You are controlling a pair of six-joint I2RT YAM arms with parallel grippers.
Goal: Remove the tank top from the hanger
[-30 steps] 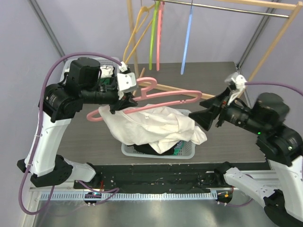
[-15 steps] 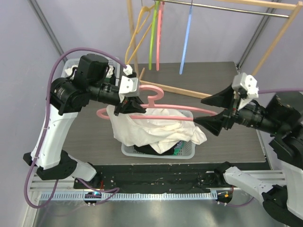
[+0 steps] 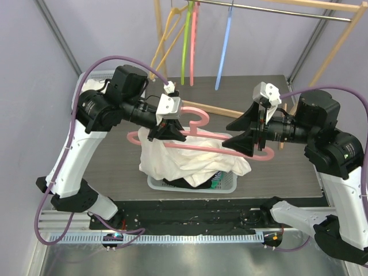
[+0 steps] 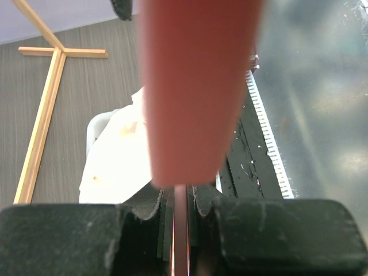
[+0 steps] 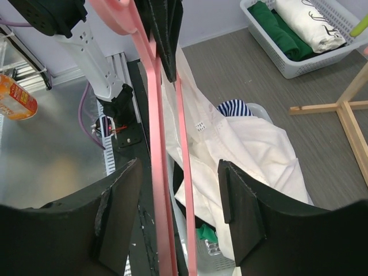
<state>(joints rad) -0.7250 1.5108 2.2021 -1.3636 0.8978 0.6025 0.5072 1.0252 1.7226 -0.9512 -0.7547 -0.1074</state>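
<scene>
Pale lilac walls (image 3: 103, 29) all round, and the light is soft and even. Down below, a dark wood-grain tabletop (image 3: 109, 172). At its back stands a light wooden rack (image 4: 40, 123), a metal rail (image 3: 276, 10) crossing its top. A brushed metal bench (image 3: 190, 259) runs along the near edge.

Pink hanger (image 5: 154, 115) crowds the right hand's (image 5: 179, 172) gap.

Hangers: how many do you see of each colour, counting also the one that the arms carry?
Orange hanger: 1
Green hanger: 1
Blue hanger: 1
Pink: 2, the held pink hanger and the hanging pink hanger
Total: 5
</scene>
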